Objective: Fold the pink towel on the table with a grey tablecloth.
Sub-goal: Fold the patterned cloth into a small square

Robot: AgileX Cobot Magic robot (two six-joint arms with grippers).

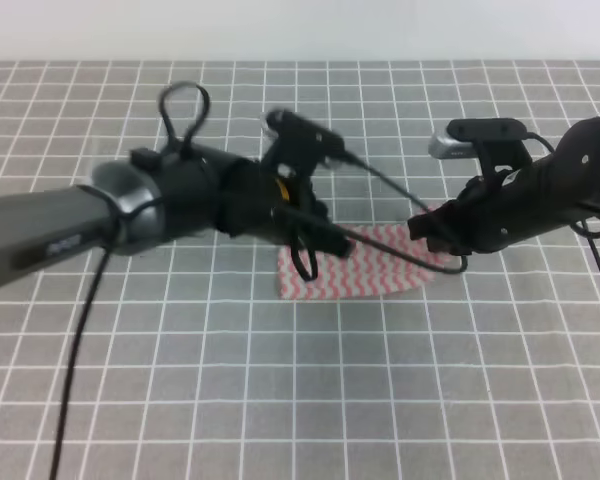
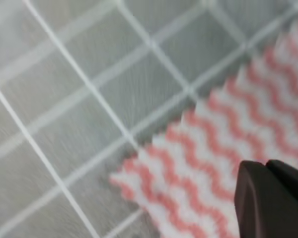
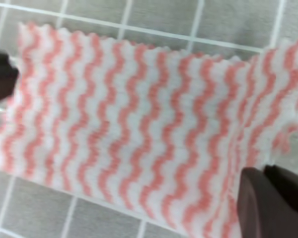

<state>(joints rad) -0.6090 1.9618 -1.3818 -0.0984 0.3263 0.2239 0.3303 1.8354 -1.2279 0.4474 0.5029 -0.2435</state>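
Observation:
The pink towel [image 1: 375,268] lies as a short wide strip on the table with a grey tablecloth [image 1: 280,380], near the middle. My left gripper [image 1: 328,240] hangs over the strip's left end, and my right gripper [image 1: 430,232] is at its upper right corner. In the left wrist view one dark finger [image 2: 270,198] sits over the towel [image 2: 213,148] near its pinked corner. In the right wrist view a dark finger [image 3: 273,203] covers the towel [image 3: 139,124] at the lower right, where the cloth looks bunched. The right gripper's jaws are open; the left view doesn't show how its jaws stand.
Black cables [image 1: 400,250] from the arms trail across the towel and down the left side [image 1: 80,340]. The left arm's bulky grey link [image 1: 70,225] reaches over the left part of the table. A white wall [image 1: 300,25] bounds the far edge.

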